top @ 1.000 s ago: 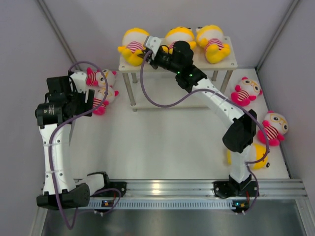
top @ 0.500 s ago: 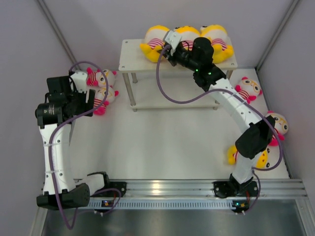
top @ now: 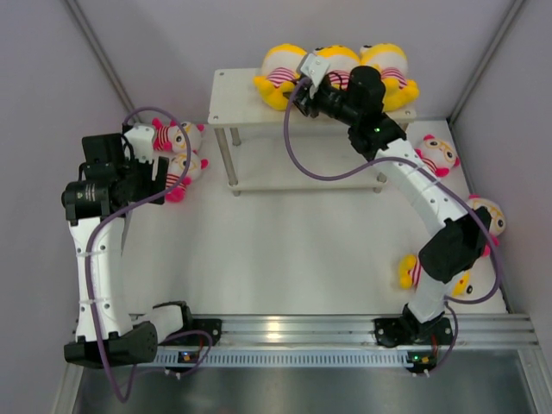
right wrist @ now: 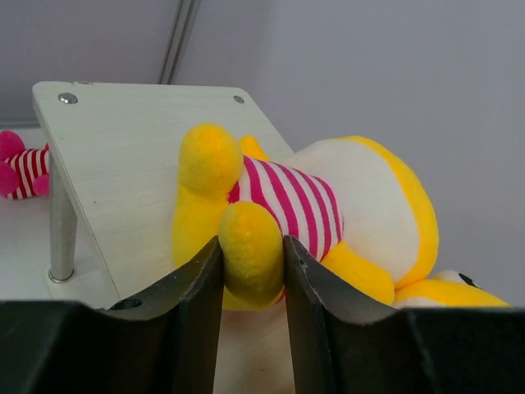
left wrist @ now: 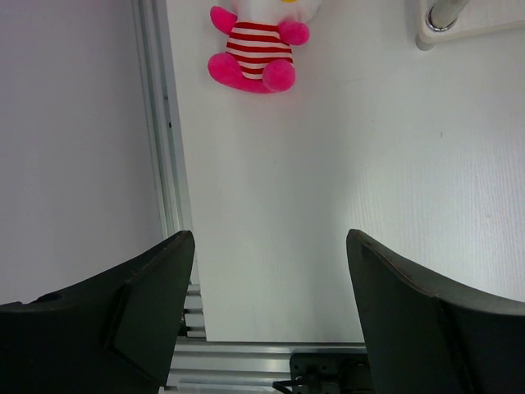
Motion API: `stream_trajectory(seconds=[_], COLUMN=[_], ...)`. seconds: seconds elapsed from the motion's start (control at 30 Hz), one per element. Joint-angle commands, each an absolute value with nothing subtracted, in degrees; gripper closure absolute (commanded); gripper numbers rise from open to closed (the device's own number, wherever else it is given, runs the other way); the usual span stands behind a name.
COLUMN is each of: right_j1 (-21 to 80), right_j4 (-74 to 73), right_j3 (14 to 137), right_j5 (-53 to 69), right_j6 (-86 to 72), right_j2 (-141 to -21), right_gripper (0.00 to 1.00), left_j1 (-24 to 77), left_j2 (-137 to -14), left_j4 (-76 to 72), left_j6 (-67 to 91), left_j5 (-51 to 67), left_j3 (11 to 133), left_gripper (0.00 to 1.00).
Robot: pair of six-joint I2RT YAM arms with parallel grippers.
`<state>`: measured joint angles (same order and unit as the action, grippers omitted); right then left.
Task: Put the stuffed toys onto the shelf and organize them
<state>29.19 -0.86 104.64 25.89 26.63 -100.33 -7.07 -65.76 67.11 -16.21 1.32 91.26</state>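
The right pincer [right wrist: 253,275] stands narrow, pinching a foot of the leftmost yellow doll [right wrist: 287,197], which lies on the shelf [top: 231,97] at upper centre. The left pincer [left wrist: 267,312] hangs wide and empty over the worktop [left wrist: 328,180], with a pink doll [left wrist: 256,51] at frame top.

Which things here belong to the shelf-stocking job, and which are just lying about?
Job: shelf; three yellow dolls on top; fourth yellow doll at near right; four pink dolls beside the shelf.
Lying about: purple cables; aluminium rail.
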Motion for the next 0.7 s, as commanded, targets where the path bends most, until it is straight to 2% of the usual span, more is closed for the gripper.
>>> stream_trajectory(seconds=[0.0, 0.23, 0.27, 0.47, 0.6, 0.67], right_j1=[28.5, 28.6, 28.7, 30.8, 31.7, 31.6], right_j4=[1.0, 4.1, 4.5, 3.6, -3.8, -10.3], right_j3=[104.9, 103.7, 103.5, 104.3, 105.4, 102.6], right_j5=[27.8, 30.7, 31.3, 28.6, 17.0, 3.7], right_j6=[25.3, 21.8, 21.4, 19.3, 13.5, 10.5], right_j2=[-96.8, -92.8, -92.4, -86.4, -80.1, -75.0], right_gripper=[0.65, 0.36, 0.28, 0.01, 0.01, 0.01], left_j1=[-7.0, -7.0, -7.1, -7.0, -7.0, -7.1], left_j2=[-64.5, -64.3, -64.3, -64.5, -64.4, -64.4], left_j4=[65.0, 65.0, 65.0, 65.1, 65.1, 65.0], left_j6=[-16.3, -16.9, -16.9, -16.8, -17.1, -17.2], left_j5=[2.3, 2.7, 3.1, 4.8, 5.6, 5.8], left_j3=[90.9, 90.4, 90.4, 90.0, 88.6, 87.7], left_gripper=[0.20, 0.19, 0.19, 0.19, 0.19, 0.19])
